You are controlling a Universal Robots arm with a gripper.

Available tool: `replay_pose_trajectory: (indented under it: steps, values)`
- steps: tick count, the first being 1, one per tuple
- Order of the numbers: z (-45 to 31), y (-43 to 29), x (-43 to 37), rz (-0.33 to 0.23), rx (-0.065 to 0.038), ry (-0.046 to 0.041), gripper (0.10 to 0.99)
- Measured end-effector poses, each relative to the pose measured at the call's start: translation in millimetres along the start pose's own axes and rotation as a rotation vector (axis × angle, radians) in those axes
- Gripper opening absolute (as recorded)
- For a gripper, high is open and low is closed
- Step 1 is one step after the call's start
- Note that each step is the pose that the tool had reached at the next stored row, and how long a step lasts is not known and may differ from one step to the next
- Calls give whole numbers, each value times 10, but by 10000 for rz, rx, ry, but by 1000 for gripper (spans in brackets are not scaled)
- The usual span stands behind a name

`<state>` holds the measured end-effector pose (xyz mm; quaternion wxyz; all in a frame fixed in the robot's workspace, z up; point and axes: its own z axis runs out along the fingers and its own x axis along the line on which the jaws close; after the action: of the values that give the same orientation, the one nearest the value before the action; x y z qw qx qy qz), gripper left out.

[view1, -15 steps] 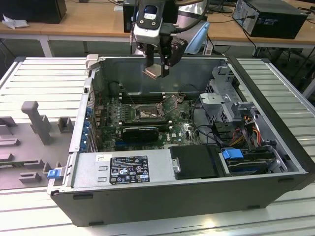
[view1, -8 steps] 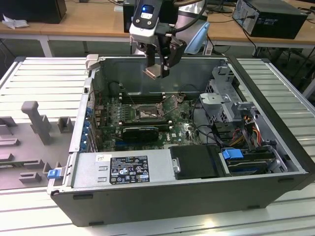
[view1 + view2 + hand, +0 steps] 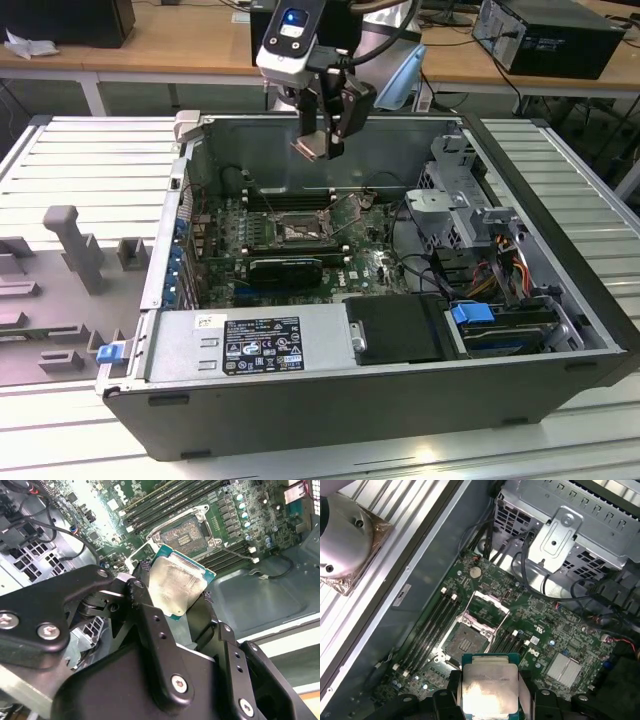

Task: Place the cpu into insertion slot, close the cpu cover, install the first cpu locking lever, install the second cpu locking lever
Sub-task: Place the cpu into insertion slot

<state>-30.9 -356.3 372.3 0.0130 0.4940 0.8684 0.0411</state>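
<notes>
Treat the cpu, clamped by its opposite edges in the gripper and held well above the open insertion slot beneath that gripper, as light, stiff, smooth and probably fragile; grip side edges only, sparing the flat faces.
</notes>
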Motion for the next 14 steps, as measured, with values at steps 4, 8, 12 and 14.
replay_pose_trajectory:
  steps: [4, 8, 12, 14]
  values:
    - [1, 0, 0, 321, -3, -32, 537]
    - [1, 0, 0, 689, -9, -64, 537]
    - [2, 0, 0, 1018, -15, -92, 537]
    - [3, 0, 0, 1173, -18, -105, 537]
